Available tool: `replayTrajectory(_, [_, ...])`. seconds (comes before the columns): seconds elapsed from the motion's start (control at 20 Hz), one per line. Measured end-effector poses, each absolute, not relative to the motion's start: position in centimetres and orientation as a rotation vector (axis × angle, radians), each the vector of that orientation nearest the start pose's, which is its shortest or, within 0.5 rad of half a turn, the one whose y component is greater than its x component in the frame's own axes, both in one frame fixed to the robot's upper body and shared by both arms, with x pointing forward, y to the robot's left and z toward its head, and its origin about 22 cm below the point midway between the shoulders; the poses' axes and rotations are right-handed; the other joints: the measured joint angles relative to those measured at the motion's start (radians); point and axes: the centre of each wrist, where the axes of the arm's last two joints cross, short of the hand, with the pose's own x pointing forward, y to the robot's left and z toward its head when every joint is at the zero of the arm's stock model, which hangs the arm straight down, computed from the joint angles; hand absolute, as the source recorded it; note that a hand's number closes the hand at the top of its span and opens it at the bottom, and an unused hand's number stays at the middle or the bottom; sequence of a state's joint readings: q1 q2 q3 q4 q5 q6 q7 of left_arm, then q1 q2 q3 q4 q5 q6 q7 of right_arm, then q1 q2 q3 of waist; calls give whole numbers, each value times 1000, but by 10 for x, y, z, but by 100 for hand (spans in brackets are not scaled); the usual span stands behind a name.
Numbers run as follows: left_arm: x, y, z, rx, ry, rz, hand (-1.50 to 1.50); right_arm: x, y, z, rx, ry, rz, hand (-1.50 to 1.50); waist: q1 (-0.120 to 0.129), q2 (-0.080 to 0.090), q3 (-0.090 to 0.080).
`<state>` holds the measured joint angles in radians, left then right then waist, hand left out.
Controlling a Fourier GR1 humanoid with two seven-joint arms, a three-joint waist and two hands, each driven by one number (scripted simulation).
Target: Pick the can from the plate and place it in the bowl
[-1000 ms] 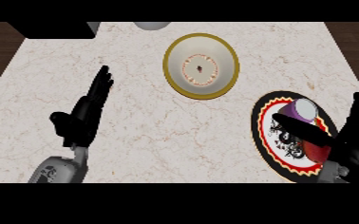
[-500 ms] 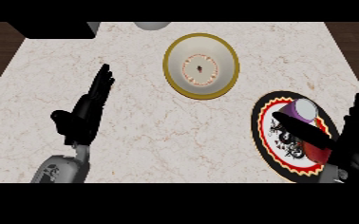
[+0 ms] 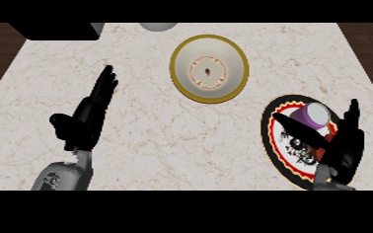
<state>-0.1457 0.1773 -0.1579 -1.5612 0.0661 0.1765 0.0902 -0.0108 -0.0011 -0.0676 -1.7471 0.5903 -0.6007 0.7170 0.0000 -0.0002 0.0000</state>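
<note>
One can, one plate, one bowl and two hands are in view. The can sits on the plate, toward the plate's 1 o'clock edge, with its pale round end facing up. The plate is dark-rimmed with a red ring and lies at 4 o'clock on the counter. The bowl is pale with a yellow rim. It holds nothing and stands at 12 o'clock, well apart from the plate.

The right hand is over the plate's 4 o'clock side, spread wide. Its thumb reaches across the plate just below the can and its fingers stand straight at the can's right, so the can lies between them. Whether either touches the can cannot be told; nothing is curled round it.

The left hand rests at 8 o'clock, fingers straight and together, pointing toward 1 o'clock, thumb out to the side.

The counter is pale veined marble. A black block sits at its 11 o'clock corner and a grey round thing at the far edge. Dark wood floor shows past both far corners.
</note>
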Motion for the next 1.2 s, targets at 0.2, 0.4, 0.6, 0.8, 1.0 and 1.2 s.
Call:
replayTrajectory(0.2, [275, 221, 30, 62, -1595, -112, 0, 244, -247, 32, -810, -1135, -456, -150, 0, 0, 0])
replayTrajectory(0.4, [275, 221, 25, 65, -1593, -107, 0, 242, -250, 19, -826, -1109, -446, -150, -1, 0, 0])
replayTrajectory(0.6, [272, 214, 28, 68, -1593, -109, 0, 246, -255, 10, -877, -1023, -406, -150, 0, 0, 0])
replayTrajectory(0.8, [266, 211, 30, 68, -1591, -112, 0, 250, -261, 1, -901, -976, -359, -150, 1, 0, 0])
replayTrajectory(1.0, [272, 214, 30, 66, -1594, -109, 0, 262, -261, -6, -872, -982, -347, 150, 1, -2, -4])
replayTrajectory(1.2, [272, 214, 32, 61, -1591, -111, 0, 271, -264, -11, -875, -1020, -229, 150, 3, -4, -7])
